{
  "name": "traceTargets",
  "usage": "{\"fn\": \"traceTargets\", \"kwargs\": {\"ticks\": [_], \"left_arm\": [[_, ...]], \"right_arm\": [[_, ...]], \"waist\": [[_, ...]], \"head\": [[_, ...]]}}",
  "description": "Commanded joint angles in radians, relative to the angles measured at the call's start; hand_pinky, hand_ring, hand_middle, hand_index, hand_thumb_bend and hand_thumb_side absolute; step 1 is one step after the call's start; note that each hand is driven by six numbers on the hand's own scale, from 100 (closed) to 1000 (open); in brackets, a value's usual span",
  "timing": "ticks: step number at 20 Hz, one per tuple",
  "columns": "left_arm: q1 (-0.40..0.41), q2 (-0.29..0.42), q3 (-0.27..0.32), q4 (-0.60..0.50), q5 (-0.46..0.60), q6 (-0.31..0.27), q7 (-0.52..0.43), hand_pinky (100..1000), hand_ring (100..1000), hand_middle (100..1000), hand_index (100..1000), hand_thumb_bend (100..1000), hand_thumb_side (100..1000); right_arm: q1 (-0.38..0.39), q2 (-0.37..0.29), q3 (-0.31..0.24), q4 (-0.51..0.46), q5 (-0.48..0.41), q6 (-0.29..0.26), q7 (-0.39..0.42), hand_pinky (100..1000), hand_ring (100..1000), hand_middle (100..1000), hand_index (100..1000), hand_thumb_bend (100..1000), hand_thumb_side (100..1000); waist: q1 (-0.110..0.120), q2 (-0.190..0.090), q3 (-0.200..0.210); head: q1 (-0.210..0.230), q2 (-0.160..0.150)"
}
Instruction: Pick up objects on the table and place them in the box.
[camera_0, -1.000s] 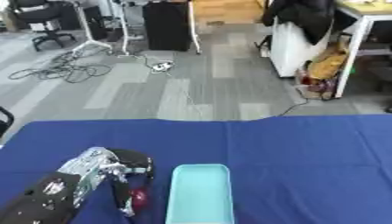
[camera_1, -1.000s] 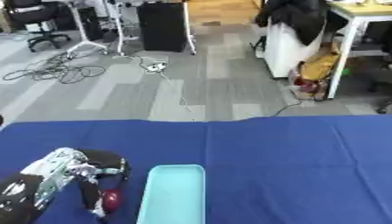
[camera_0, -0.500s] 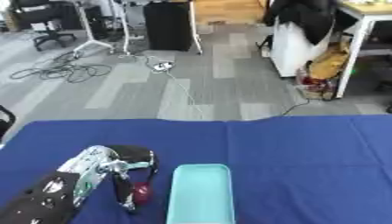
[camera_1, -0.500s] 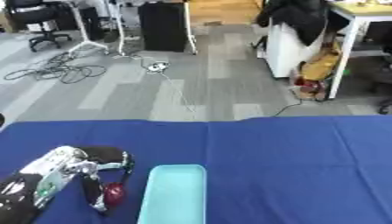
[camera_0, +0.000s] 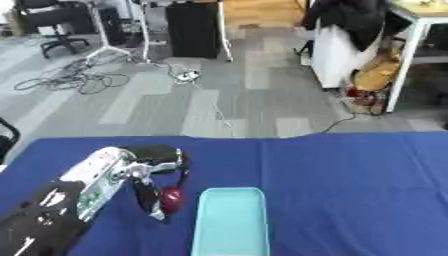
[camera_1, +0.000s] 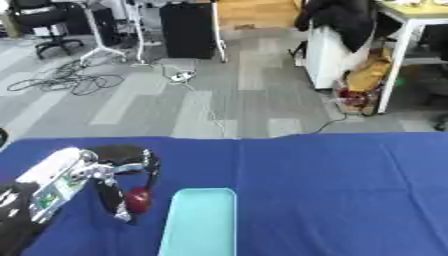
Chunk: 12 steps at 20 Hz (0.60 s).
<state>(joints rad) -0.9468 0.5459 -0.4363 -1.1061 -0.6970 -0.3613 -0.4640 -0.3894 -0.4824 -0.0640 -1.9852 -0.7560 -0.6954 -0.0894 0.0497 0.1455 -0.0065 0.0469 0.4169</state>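
Note:
My left hand (camera_0: 144, 172) comes in from the lower left over the blue table (camera_0: 350, 190). Its fingers curl down around a small dark red round object (camera_0: 171, 198), held just left of the light teal box (camera_0: 229, 220). The box is a shallow rectangular tray lying lengthwise at the table's front middle. The box is empty. My right hand shows in no view.
Beyond the table's far edge lies grey office floor with cables (camera_0: 79, 82), a black cabinet (camera_0: 192, 30), a chair (camera_0: 52, 25) and a white desk with bags (camera_0: 376, 70) at the right. The table's right half is bare blue cloth.
My left hand has lifted slightly and shifted away from me with the red object in its fingers; the camera view has tilted a little.

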Motion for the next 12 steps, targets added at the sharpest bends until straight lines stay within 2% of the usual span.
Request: {"fn": "traceTargets", "kwargs": {"ticks": [1,9,12], "left_arm": [[-0.031,-0.008,-0.014,-0.017,0.033,-0.024,0.007,100,100,100,341,467,230],[-0.064,-0.077,-0.032,0.023,0.039,-0.108,0.072,100,100,100,367,453,242],[-0.072,-0.089,-0.029,0.044,0.017,-0.112,0.087,100,100,173,413,479,215]], "right_arm": [[-0.016,-0.013,-0.005,-0.015,-0.002,0.004,-0.002,127,262,259,516,100,756],[-0.036,-0.004,0.003,-0.015,-0.012,0.023,-0.002,128,263,259,517,100,756],[-0.041,-0.002,0.004,-0.015,-0.018,0.028,-0.001,129,263,259,517,100,757]], "waist": [[0.000,-0.018,-0.005],[0.005,-0.014,-0.026],[0.008,-0.015,-0.031]], "head": [[0.017,-0.010],[0.028,-0.016],[0.033,-0.017]]}}
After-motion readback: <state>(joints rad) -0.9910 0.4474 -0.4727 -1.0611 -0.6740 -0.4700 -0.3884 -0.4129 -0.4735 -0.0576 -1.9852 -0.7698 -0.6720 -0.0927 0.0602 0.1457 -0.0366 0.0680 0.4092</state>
